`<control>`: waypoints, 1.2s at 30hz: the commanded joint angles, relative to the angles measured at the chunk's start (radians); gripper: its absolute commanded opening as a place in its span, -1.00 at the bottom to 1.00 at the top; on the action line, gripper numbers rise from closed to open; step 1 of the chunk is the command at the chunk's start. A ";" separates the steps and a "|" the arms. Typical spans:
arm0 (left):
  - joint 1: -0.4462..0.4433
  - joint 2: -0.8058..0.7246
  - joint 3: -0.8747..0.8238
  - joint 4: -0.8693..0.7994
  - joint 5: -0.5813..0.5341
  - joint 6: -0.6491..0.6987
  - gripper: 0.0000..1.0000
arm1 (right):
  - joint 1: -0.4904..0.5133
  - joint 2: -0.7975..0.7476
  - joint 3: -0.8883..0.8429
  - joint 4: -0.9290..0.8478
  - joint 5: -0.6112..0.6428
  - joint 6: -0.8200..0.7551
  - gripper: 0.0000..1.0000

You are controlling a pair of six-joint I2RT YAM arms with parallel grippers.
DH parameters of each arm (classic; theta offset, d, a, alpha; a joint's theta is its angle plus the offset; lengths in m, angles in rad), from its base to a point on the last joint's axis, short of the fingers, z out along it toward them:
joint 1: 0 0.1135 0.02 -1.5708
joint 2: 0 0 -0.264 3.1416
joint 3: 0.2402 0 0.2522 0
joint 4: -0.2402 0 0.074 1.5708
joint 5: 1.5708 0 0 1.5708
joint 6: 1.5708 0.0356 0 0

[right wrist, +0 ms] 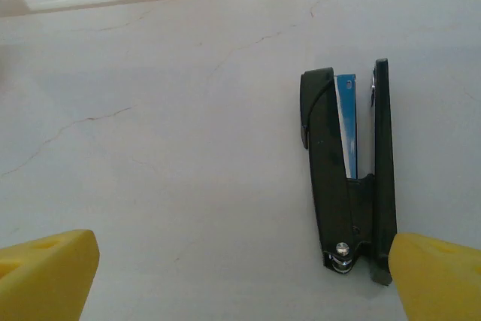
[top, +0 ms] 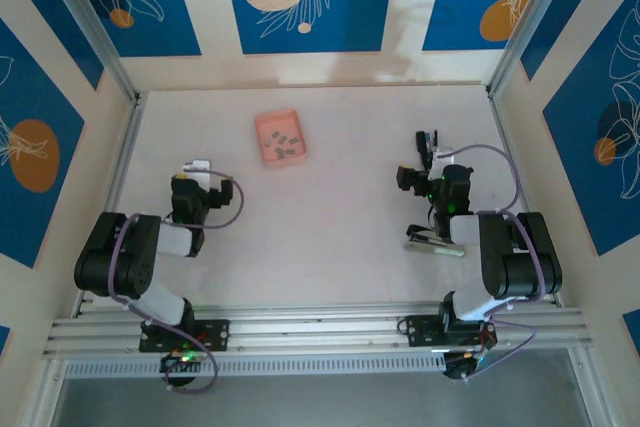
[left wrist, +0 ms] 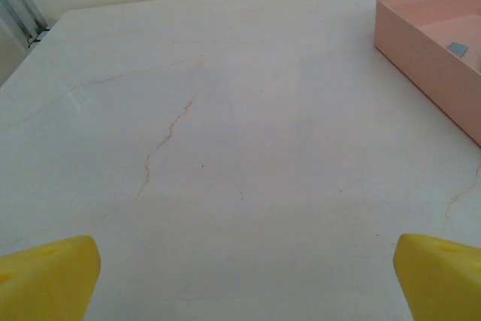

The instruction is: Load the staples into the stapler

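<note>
Right wrist: stapler (right wrist: 342, 178) flat on desk (right wrist: 150, 155), just ahead of right hand (right wrist: 242, 264), beside its right fingertip; fingers wide apart, empty. Staples (top: 284, 146) in pink tray (top: 263, 124), ahead-right of left hand (left wrist: 244, 264), likewise spread, empty.

The staples (top: 284, 145) lie loose in the pink tray (top: 261, 139) on the table's (top: 330, 247) far half.

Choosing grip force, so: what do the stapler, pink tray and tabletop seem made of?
The stapler: black semi-matte body, painted metal or plastic, with a shiny metal channel and rivet. The pink tray: smooth, matte, even colour, probably plastic. The table: pale, faintly veined, stone or stone-look laminate.
</note>
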 commanded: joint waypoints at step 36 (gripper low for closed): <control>0.002 -0.097 0.036 -0.114 0.047 0.024 0.90 | -0.014 -0.040 0.033 -0.080 -0.024 0.000 0.98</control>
